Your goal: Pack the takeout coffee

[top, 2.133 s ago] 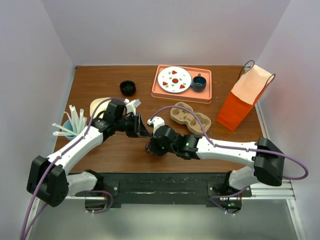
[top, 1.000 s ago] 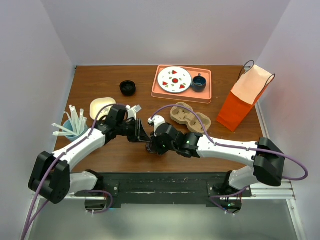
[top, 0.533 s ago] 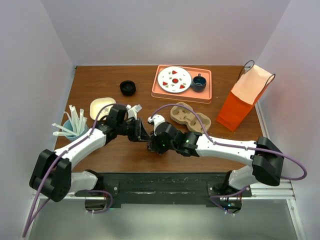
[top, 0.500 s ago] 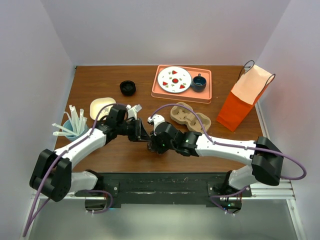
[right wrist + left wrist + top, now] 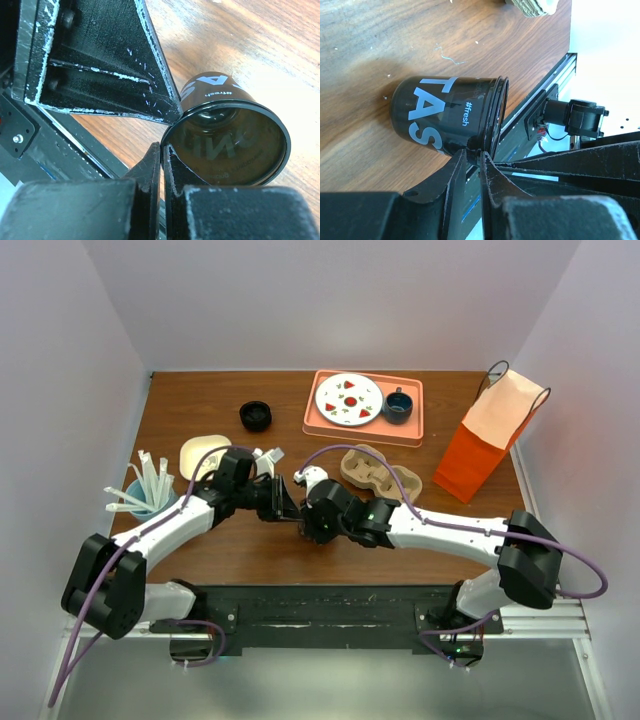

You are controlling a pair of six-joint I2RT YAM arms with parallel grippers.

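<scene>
The takeout coffee is a dark cup with pale lettering, its mouth open with no lid on it. It stands on the wooden table in the left wrist view [image 5: 445, 120] and the right wrist view [image 5: 235, 145]. In the top view [image 5: 303, 531] it is mostly hidden under the grippers. My left gripper [image 5: 474, 156] is nearly shut against the outside of the cup, by its rim. My right gripper [image 5: 162, 150] is shut on the rim at another spot. The left gripper [image 5: 289, 508] and right gripper [image 5: 306, 524] meet at the near middle of the table.
An orange paper bag [image 5: 490, 435] stands open at the right. A cardboard cup carrier [image 5: 378, 472] lies behind my right arm. A pink tray [image 5: 412, 420] at the back holds a plate [image 5: 348, 397] and a blue mug [image 5: 398, 404]. A black round piece [image 5: 256, 416], a cream bowl [image 5: 197, 453] and a blue cup of straws [image 5: 148, 495] are at the left.
My left gripper has moved down beside the cup and nearly shut by its rim. My right gripper and the cup have shifted slightly toward the back.
</scene>
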